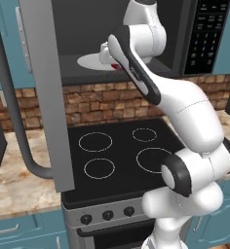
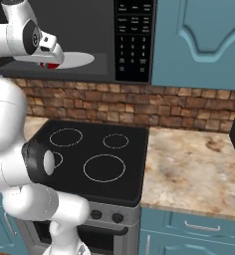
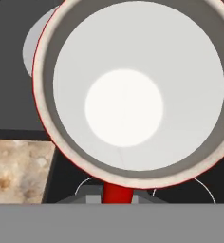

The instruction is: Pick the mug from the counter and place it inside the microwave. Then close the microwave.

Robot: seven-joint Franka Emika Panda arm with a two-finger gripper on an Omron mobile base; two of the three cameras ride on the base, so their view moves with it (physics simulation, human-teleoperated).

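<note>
- One small red cylindrical mug with a white inside (image 3: 133, 95) hangs at the mouth of the large grey-framed microwave (image 1: 131, 73), a sliver of its red wall (image 1: 116, 66) showing under the white robot arm's wrist (image 1: 136, 34) in the left base view
- Clamped together on the mug's handle, the two-finger gripper (image 3: 117, 197) pinches it, with red showing between the dark finger tips (image 3: 88, 195) in the hand view; gripping the handle would keep the cup upright and its open mouth facing the hand camera
- At the upper left behind the cup in the hand view lie the white round turntable (image 3: 33, 50) and the dark cavity floor, and the mug seems to be over the front of the cavity rather than set down; whether its base touches anything cannot be told
- Swung wide to the left, the dark-windowed microwave door with its long grey handle (image 1: 19, 121) leaves the opening free for the arm to reach in
- Underneath sit the black glass stovetop with white rings (image 2: 97, 149) and the beige-and-brown speckled marble-look counter (image 2: 194, 169), with the mug off the counter; lowering it onto the turntable, letting go and shutting the door appear to be what remains
</note>
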